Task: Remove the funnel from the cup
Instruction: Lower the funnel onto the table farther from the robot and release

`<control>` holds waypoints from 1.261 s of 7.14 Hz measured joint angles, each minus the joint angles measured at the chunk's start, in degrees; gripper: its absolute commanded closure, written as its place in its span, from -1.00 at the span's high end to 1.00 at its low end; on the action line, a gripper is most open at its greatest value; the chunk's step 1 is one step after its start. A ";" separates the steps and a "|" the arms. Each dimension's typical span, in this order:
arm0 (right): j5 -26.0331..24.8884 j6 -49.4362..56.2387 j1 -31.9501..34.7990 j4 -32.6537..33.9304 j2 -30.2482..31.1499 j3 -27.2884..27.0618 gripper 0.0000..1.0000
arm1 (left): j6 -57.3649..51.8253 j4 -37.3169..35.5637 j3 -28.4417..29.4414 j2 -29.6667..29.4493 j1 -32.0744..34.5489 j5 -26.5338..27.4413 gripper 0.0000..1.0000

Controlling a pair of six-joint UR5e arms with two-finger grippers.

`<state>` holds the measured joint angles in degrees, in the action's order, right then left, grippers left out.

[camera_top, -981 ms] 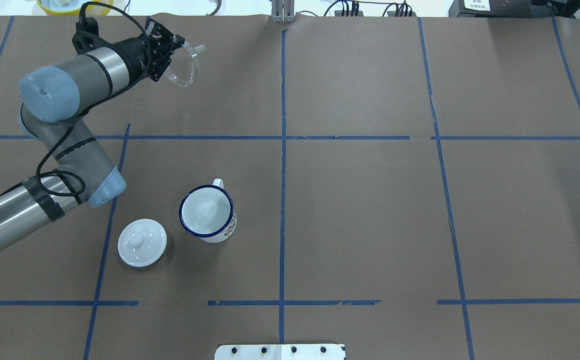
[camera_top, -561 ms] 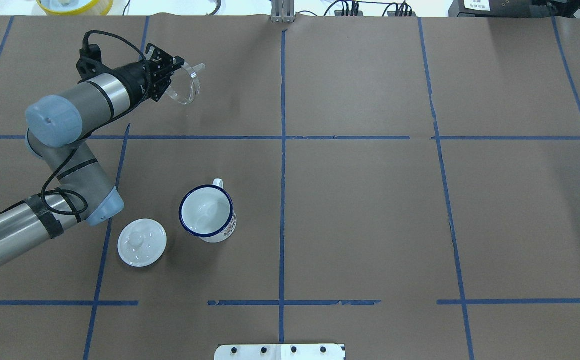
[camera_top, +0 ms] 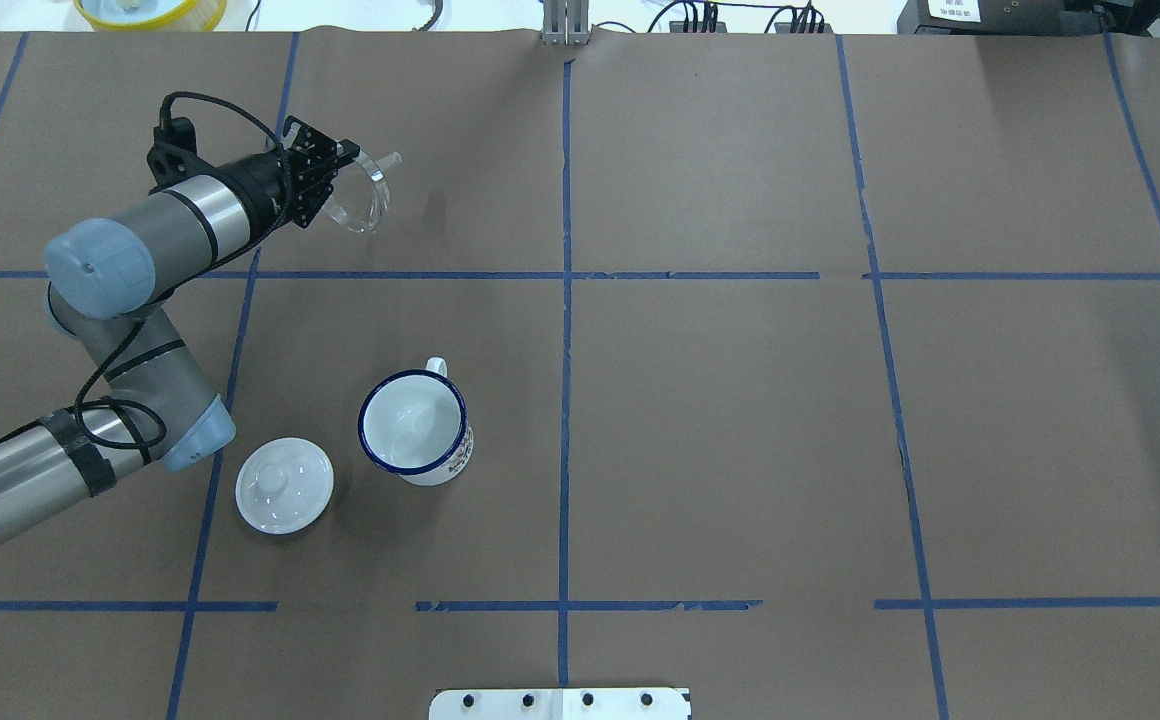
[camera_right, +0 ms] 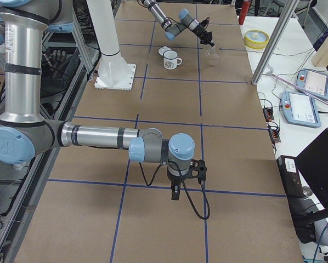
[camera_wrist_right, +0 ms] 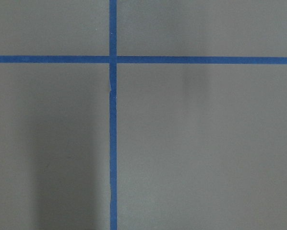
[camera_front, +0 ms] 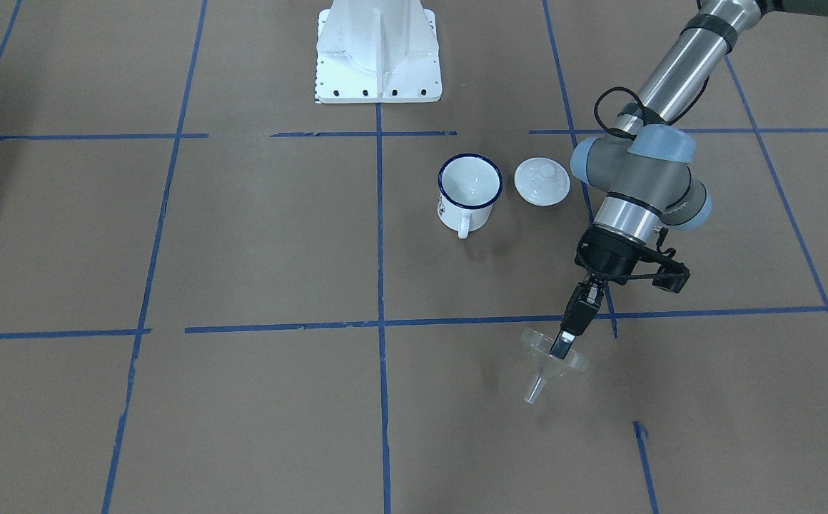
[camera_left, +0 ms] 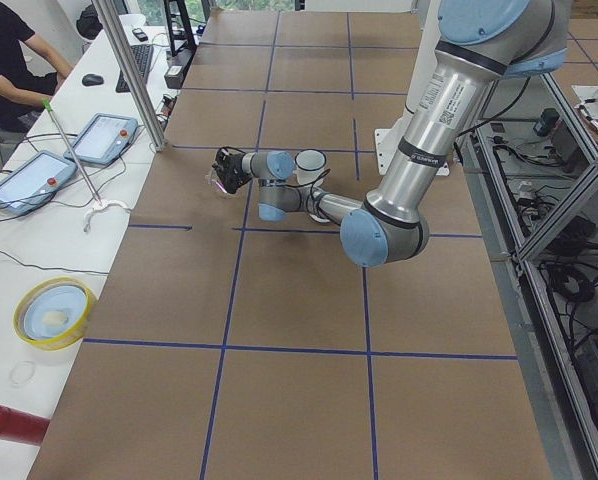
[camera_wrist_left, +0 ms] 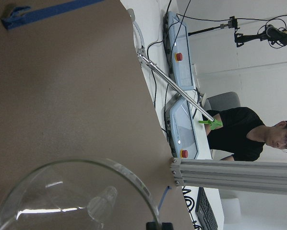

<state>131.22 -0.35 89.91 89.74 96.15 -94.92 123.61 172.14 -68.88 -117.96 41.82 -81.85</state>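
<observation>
The clear funnel [camera_top: 365, 195] hangs from my left gripper [camera_top: 338, 168], which is shut on its rim. The funnel is tilted, spout away from me, low over the far left of the table; I cannot tell whether it touches. It also shows in the front view [camera_front: 546, 364] under the left gripper [camera_front: 564, 348], and in the left wrist view [camera_wrist_left: 71, 196]. The white cup [camera_top: 413, 422] with a dark blue rim stands upright and empty, well nearer me, handle to the far side; it also shows in the front view [camera_front: 469, 187]. My right gripper [camera_right: 175, 193] hangs over the table's right end; it is open.
A round white knobbed lid [camera_top: 283, 485] lies on the table left of the cup. A yellow bowl [camera_top: 150, 10] sits beyond the far edge. The white robot base [camera_front: 378, 53] stands at the near middle. Blue tape lines cross the brown table cover.
My left gripper has come back toward me and down toward the table with the funnel still in it. The cup and the lid have not moved.
</observation>
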 measured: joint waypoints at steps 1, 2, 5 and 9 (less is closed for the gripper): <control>0.00 0.00 0.00 0.00 0.00 0.00 1.00 | 0.01 0.02 0.26 0.17 -0.18 -0.06 -0.40; 0.00 0.00 0.00 0.00 0.00 0.01 1.00 | 0.00 0.03 0.33 0.34 -0.28 -0.14 0.99; 0.00 0.00 0.00 0.00 0.00 0.04 1.00 | -0.08 0.03 -0.09 0.44 -0.23 -0.24 1.00; 0.00 0.00 0.00 0.00 0.00 0.00 1.00 | -1.48 -6.58 -9.33 5.80 0.08 -9.67 1.00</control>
<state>131.22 -0.35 89.91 89.73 96.15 -94.92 122.13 165.57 -78.22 -112.16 41.90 -91.52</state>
